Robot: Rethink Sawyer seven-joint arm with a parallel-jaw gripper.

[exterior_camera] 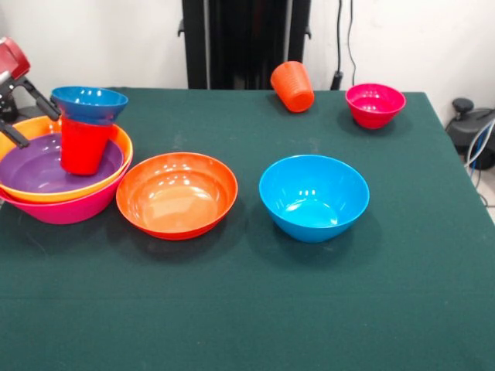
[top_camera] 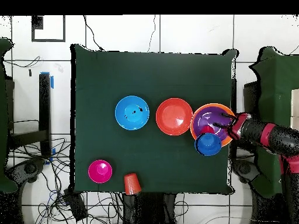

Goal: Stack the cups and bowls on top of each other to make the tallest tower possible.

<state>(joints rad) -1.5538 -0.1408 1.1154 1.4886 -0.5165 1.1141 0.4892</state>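
— Tower at the left edge of the green table in the front view: pink bowl at the bottom, yellow-orange bowl nested inside, purple bowl inside that.

— And on top?

— Red cup standing upright in the purple bowl, with the small blue bowl perched on its rim, sitting slightly off-centre.

— Gripper?

— Gripper coming in from the left edge, thin black fingers splayed over the far left rim of the pile. Released, nothing between the jaws. One finger reaching toward the small blue bowl, just beside it; touching or not, cannot tell. From overhead, gripper over the purple bowl, small blue bowl just beside it.

— Loose pieces?

— Red-orange bowl just right of the tower, close to the pink bowl. Medium blue bowl further right, apart from it. Orange cup tipped on its side near the far edge. Small magenta bowl upright near the far right corner, well apart from the tower.
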